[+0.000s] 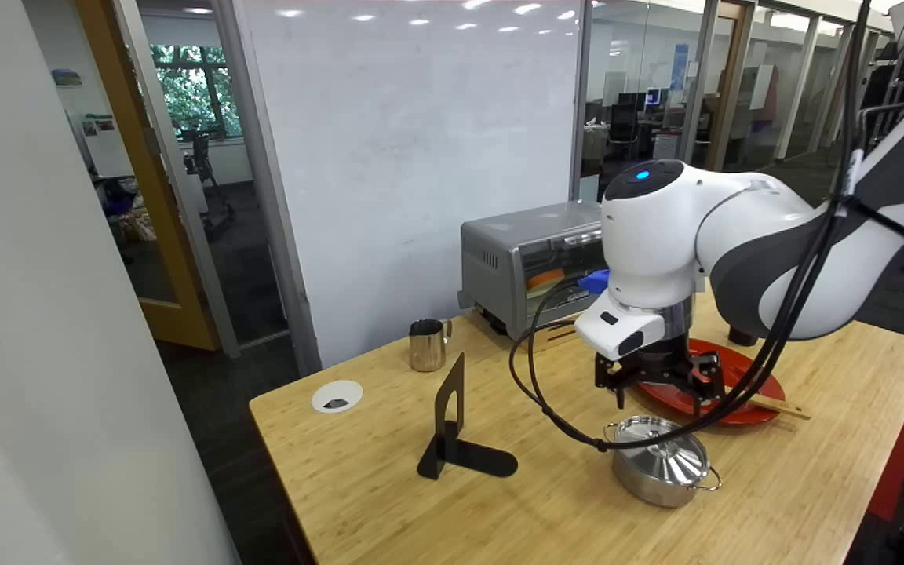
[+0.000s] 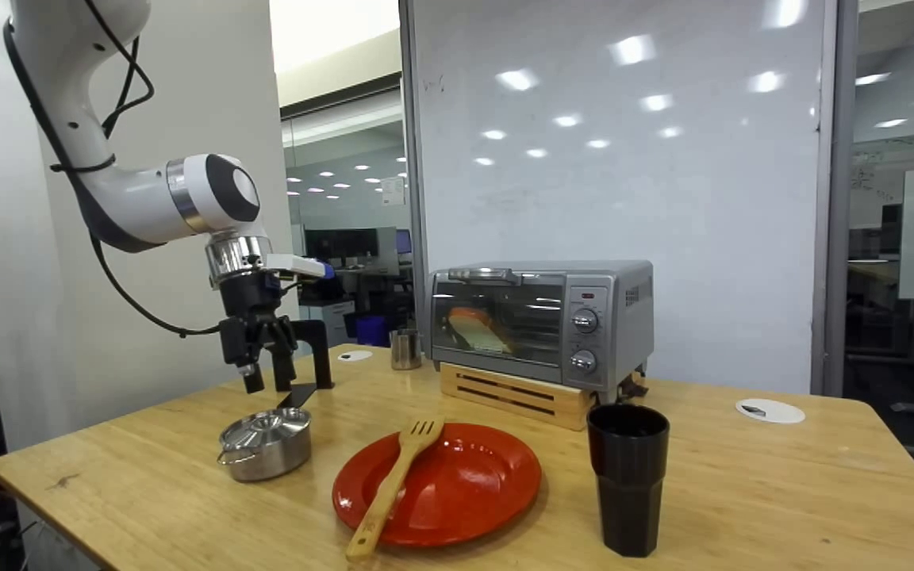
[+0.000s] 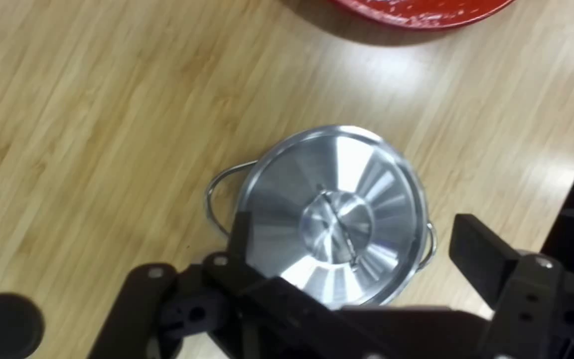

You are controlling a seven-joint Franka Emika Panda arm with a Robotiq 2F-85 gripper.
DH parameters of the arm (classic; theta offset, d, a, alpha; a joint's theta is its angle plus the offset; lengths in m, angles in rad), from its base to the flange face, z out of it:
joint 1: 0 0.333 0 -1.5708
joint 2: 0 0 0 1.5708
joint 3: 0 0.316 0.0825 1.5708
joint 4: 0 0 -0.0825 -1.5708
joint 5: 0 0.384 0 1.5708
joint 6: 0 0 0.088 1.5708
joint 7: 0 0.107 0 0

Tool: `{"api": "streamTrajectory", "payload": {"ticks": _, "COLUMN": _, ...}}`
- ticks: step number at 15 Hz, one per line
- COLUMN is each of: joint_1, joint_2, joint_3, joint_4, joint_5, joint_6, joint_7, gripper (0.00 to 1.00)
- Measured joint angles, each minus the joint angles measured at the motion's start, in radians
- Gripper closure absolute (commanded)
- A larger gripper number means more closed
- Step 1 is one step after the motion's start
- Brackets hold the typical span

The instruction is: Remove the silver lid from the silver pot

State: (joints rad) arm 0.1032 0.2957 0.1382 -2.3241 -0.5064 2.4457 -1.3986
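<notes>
My gripper [image 1: 660,402] hangs spread apart above silver lid [image 3: 334,219]. Lid seated on silver pot [image 2: 278,458], near desk edge [image 3: 563,189].

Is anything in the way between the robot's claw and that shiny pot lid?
Nothing visible is. The open gripper hangs above the silver lid, with only air between them. A black cable crosses in front of the lid in an exterior view, but the wrist view shows none over it.
</notes>
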Motion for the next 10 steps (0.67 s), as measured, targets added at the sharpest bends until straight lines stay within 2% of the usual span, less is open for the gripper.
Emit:
{"api": "streamTrajectory", "payload": {"ticks": 2, "joint_1": -0.007, "joint_2": 0.000, "joint_3": 0.002, "joint_4": -0.029, "joint_5": 0.030, "joint_6": 0.118, "joint_7": -0.051, "gripper": 0.00}}
{"api": "streamTrajectory", "payload": {"ticks": 4, "joint_1": -0.017, "joint_2": 0.000, "joint_3": 0.011, "joint_4": -0.057, "joint_5": 0.071, "joint_6": 0.189, "joint_7": -0.122, "gripper": 0.00}}
{"api": "streamTrajectory", "payload": {"ticks": 10, "joint_1": -0.049, "joint_2": -0.009, "joint_3": 0.041, "joint_4": -0.124, "joint_5": 0.169, "joint_6": 0.236, "joint_7": -0.317, "gripper": 0.00}}
